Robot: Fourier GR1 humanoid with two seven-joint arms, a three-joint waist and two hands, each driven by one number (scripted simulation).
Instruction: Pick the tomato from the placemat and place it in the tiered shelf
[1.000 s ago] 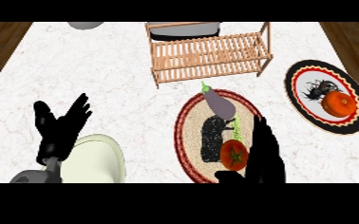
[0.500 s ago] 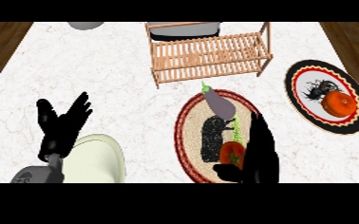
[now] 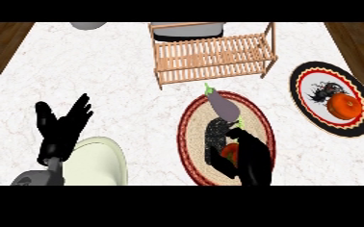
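right hand sits low on the round woven placemat, its black fingers curled round the tomato, of which only a red sliver shows at the hand's left side. the tomato lies against the palm, on the near half of the mat, so that hand is plainly the one for the job. the left hand is well apart on the far left, its fingers straight and spread, resting above a pale green bowl.

just beyond the right hand's fingertips an eggplant lies on the same mat, its long axis running from the near right up to the far left, green stem pointing away. it lies between the tomato and the goal, so a lift looks wise before any travel forward.

farther on, beyond the mat's far edge and slightly left of the hand, stands the wooden tiered shelf, slats running front to back. the carry is therefore mostly straight away from the robot, with a slight drift left.

off to the right a patterned plate bears an orange fruit, no part of this task.
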